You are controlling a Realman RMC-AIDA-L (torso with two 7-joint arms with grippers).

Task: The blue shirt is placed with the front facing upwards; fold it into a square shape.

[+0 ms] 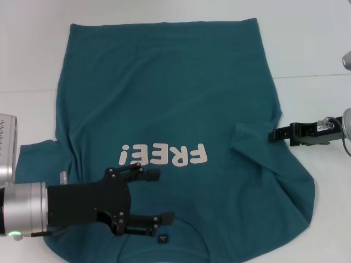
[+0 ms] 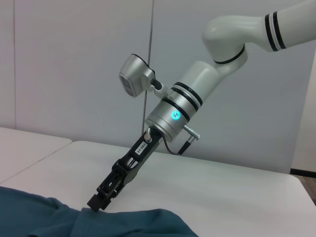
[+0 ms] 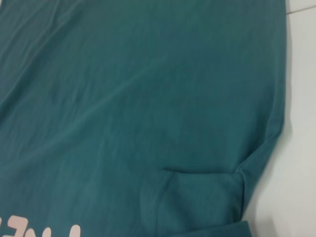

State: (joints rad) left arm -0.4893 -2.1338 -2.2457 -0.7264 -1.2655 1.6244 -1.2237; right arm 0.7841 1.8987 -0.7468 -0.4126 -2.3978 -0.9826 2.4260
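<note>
Ok, head cam: blue shirt [image 1: 164, 126] flat on table [image 1: 33, 44], print up, collar twd robot. Left gripper [image 1: 156, 198] hovers near collar, fingers apart, prob lining up a grab. Right gripper [image 1: 272, 135] at sleeve edge.
L wrist: right gripper [image 2: 94, 205] tip meets cloth; open/closed — can't tell.
R wrist: only cloth + sleeve fold [image 3: 197, 197], own fingers hidden.

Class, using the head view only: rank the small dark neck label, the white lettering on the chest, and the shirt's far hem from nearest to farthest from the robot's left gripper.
Measured from the left gripper:
1. White lettering, just beyond the fingertips on the chest of the blue shirt; the neck label, on the near side by the collar, is too close to call against it.
2. Far hem, at the shirt's far edge.
</note>
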